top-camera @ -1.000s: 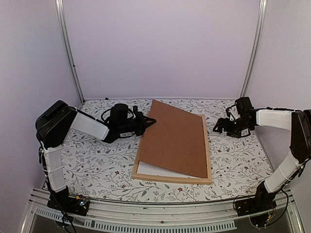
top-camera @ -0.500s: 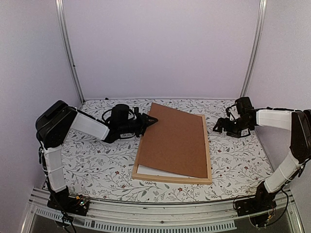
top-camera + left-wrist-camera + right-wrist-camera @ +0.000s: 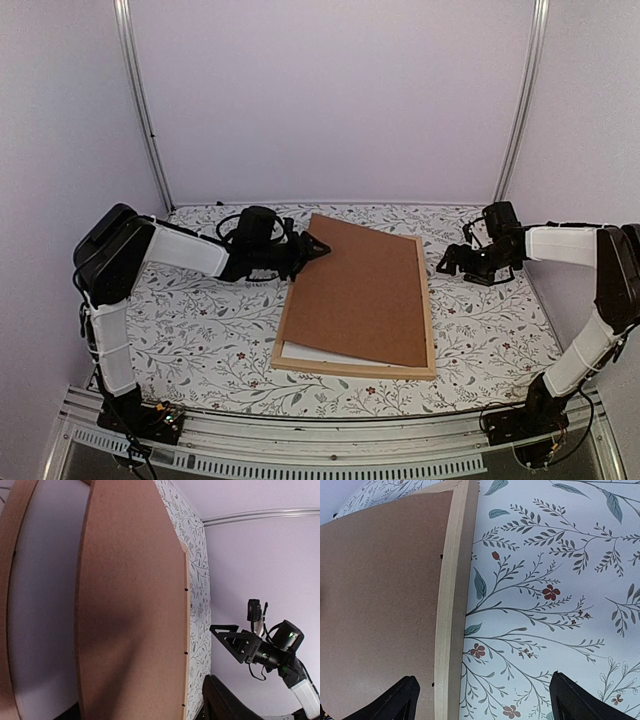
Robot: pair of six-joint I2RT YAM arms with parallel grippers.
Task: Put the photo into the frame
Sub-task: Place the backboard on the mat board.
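Frame (image 3: 350, 368): lying flat mid-table (image 3: 200, 330), brown board (image 3: 365, 290) sitting skewed over it. White sheet (image 3: 315, 352) peeking out under the board's near edge; photo or not, cannot tell. Left gripper (image 3: 312, 246): straddling the board's far-left corner, fingers parted. Right gripper (image 3: 447, 262): hovering right of the frame, gaping wide, holding nothing.

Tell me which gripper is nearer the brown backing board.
Left. The left gripper is at the far left corner of the backing board; the right gripper hovers beyond the right edge of the frame.
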